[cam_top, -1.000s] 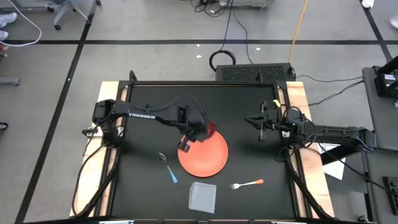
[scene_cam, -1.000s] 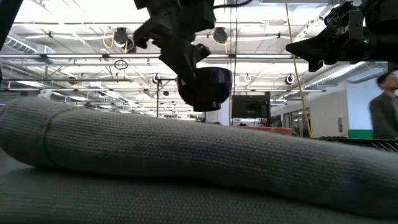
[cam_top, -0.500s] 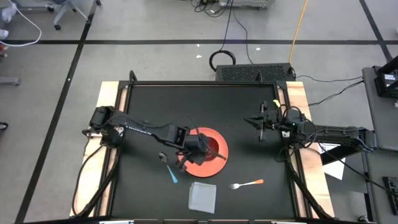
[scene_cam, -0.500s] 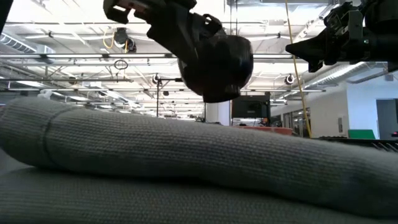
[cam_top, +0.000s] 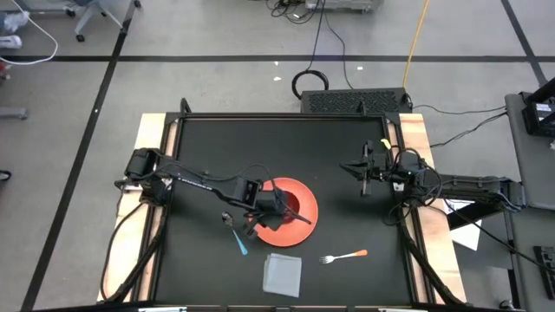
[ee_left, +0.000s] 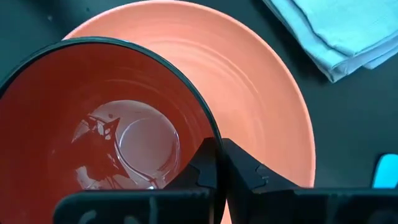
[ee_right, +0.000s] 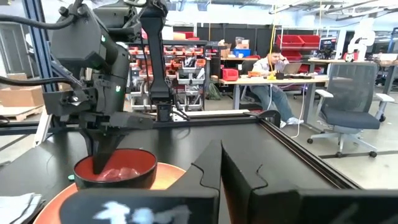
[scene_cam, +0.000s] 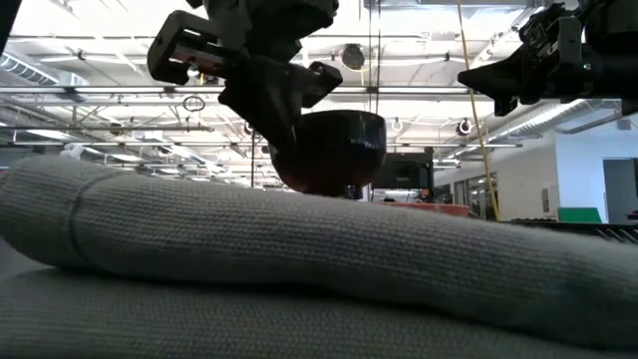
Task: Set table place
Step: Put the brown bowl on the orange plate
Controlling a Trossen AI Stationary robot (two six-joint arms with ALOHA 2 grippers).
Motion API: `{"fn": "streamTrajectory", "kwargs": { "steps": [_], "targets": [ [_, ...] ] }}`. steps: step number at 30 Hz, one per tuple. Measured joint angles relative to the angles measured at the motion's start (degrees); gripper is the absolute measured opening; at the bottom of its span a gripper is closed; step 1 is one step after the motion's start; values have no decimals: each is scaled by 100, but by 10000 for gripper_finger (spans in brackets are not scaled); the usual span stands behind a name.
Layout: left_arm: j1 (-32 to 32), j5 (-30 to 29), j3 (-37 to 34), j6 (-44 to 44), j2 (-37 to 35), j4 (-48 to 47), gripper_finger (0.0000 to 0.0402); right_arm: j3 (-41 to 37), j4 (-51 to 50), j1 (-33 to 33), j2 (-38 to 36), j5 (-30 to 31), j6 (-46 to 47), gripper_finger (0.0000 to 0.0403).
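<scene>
Filling the middle of the high view, the table (cam_top: 347,147) stands square and black, wooden strips down its sides. Just past its centre toward six o'clock lies an orange plate (cam_top: 299,206), and on the plate's nine o'clock side sits a bowl (cam_top: 274,204) — dark outside, red inside. The left gripper (cam_top: 260,211) is clamped on the bowl's rim, fingers (ee_left: 214,163) nearly together with only the wall between them. In the low view the bowl sits level and low beneath the arm; whether it touches the plate I cannot tell.

A spoon (cam_top: 235,232) with a blue handle lies at the plate's eight o'clock, close beside it. A folded grey napkin (cam_top: 283,272) rests at six o'clock, near the table's front edge, and a fork (cam_top: 344,256) with an orange handle lies at four o'clock.

The right gripper (cam_top: 365,169) waits at the table's three o'clock edge, well apart from the plate — its fingers (ee_right: 208,168) pressed together on nothing.

Beyond the table a person (ee_right: 277,73) sits at a desk.
</scene>
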Motion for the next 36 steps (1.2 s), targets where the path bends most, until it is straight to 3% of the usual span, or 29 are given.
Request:
{"fn": "streamTrajectory", "kwargs": {
  "steps": [13,36],
  "targets": [
    [0,-36,-372,-125,0,312,7,0,0,-1,0,2,5,0],
    [0,79,-383,-116,0,477,7,0,42,-1,0,1,8,0]
  ]
}}
